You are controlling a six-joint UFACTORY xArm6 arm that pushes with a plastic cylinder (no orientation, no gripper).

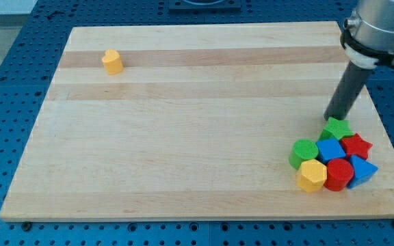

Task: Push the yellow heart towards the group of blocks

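My tip (328, 119) is sitting beside the green star (336, 128); no pincer fitted; approach pending; yellow heart (112, 61) is lying well apart.

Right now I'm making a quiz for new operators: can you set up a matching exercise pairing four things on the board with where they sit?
Things:
1. yellow heart
2. my tip
3. green star
4. yellow hexagon

Places:
A. top of the cluster
B. alone near the view's top left
C. bottom-left edge of the cluster
D. just above the cluster

Pairs: 1-B, 2-D, 3-A, 4-C
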